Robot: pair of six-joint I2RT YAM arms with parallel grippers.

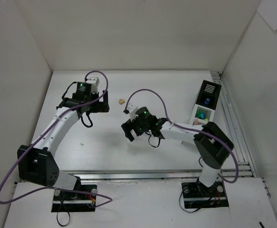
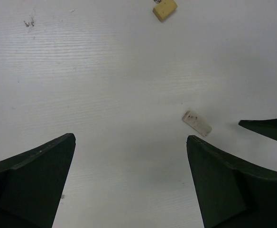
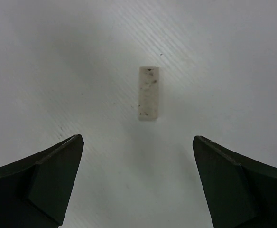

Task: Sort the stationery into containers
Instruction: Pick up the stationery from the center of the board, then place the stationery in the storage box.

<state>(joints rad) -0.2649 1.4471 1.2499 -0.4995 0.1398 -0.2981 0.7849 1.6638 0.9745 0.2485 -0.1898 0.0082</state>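
A white speckled eraser (image 3: 148, 93) lies flat on the table just ahead of my open, empty right gripper (image 3: 137, 137), centred between the fingers and apart from them. The same eraser (image 2: 197, 123) lies to the right of my open, empty left gripper (image 2: 130, 137). A tan eraser (image 2: 164, 9) lies farther off; the top view shows it (image 1: 122, 100) between the two grippers (image 1: 100, 105) (image 1: 129, 130). The three-compartment organizer (image 1: 209, 88) stands at the right, with a blue item (image 1: 208, 101), a teal item (image 1: 202, 114) and a pink item (image 1: 195, 122) in it.
White walls close the table on the left, back and right. A metal rail (image 1: 233, 123) runs along the right edge beside the organizer. A small white speck (image 1: 83, 141) lies near the left arm. A tip of the right gripper's finger (image 2: 266, 128) shows in the left wrist view.
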